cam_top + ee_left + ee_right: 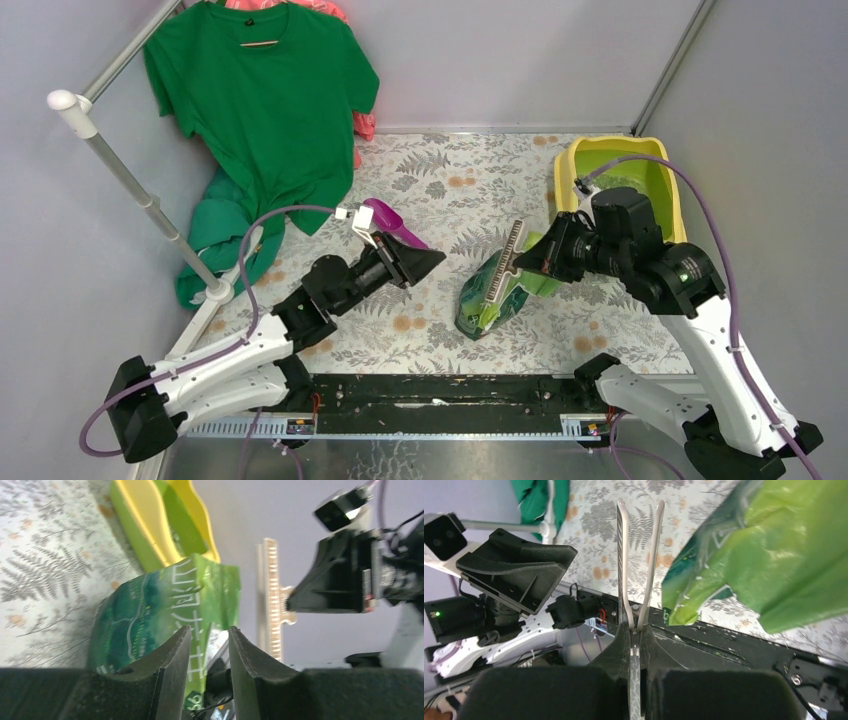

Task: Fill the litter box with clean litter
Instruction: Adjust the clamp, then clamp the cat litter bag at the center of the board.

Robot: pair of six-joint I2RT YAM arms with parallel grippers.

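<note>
The right end effector point(635, 630) pinches the long pale toothed plastic clip point(623, 555), so the half-open, empty left end effector point(209, 640) should grab the shiny green plastic bag point(145, 615) firmly near its top.

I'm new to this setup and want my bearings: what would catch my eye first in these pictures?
The glossy green printed bag lying in the middle, with the right gripper shut on a long beige toothed plastic clip beside it. Behind stands the yellow plastic litter box at far right, and a bright green T-shirt hangs far left.
</note>
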